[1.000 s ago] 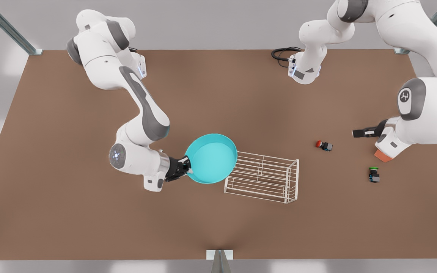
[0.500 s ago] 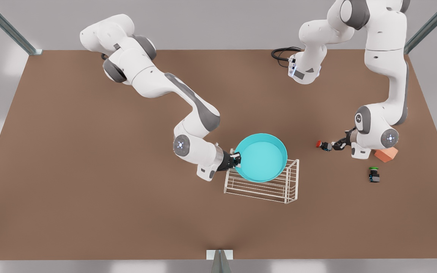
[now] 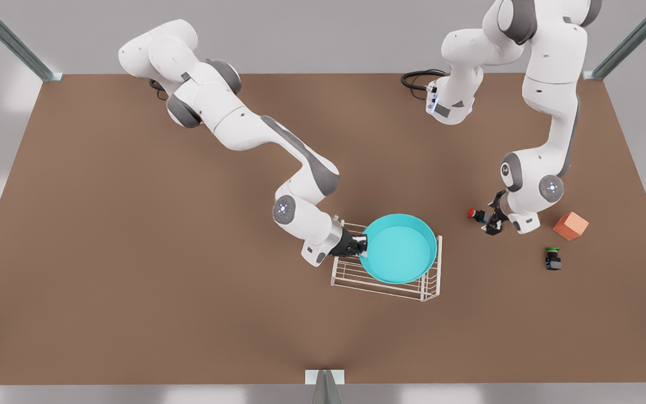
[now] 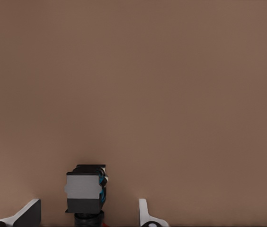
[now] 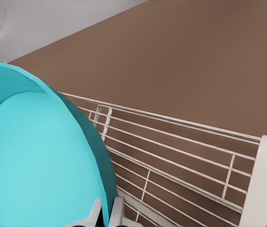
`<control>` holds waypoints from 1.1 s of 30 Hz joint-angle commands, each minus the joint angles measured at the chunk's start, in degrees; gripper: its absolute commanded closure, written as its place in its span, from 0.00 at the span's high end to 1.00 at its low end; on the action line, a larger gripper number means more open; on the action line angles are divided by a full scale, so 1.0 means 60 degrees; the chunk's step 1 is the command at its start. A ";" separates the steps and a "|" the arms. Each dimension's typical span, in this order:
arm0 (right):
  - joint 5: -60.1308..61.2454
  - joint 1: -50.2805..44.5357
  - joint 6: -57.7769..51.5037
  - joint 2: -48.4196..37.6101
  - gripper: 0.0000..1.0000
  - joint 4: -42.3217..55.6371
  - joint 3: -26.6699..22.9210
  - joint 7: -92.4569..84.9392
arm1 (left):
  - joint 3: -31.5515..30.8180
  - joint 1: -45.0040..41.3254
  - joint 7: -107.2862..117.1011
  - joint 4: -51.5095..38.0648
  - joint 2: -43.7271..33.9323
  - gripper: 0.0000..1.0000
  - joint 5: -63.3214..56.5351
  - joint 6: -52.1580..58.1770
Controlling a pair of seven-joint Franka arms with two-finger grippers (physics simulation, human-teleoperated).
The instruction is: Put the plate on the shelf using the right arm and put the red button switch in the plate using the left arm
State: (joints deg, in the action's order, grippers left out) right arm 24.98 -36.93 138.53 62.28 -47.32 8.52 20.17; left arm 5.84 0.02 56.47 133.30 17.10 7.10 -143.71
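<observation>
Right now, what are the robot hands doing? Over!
Right gripper shut on plate, over the shelf. Left gripper open around red button switch. Nothing in the way.

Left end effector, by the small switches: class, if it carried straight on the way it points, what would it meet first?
Probably the red button switch. It lies on the table between the open fingers of the left end effector, just ahead. Beyond it is bare table; depth is hard to judge.
</observation>
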 commanded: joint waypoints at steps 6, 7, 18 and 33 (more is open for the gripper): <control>-0.0748 -0.0144 -0.0381 -0.0346 1.00 0.0006 -0.0029 0.1399 | 0.0008 0.0069 0.2498 -0.0009 0.0460 1.00 0.0003 -0.0541; -0.0896 -0.0246 -0.0661 -0.0536 1.00 -0.0009 -0.0014 0.1399 | 0.0008 0.0055 0.2498 -0.0009 0.0548 1.00 0.0017 -0.0614; -0.6593 0.4997 -1.1252 -0.3994 1.00 -0.1269 -0.0058 -0.5544 | 0.0008 -0.0077 0.2512 -0.0038 0.0885 0.85 0.0003 -0.0687; -0.5012 0.5891 -1.1237 -0.9604 1.00 -0.4828 -0.0512 -0.4694 | 0.0008 -0.0765 0.5573 -0.2162 -0.0814 0.46 0.0017 0.2563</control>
State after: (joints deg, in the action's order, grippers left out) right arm -5.82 -1.12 72.68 4.76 -76.22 5.55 2.83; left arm 5.90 -3.89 72.53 121.39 13.16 7.05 -139.29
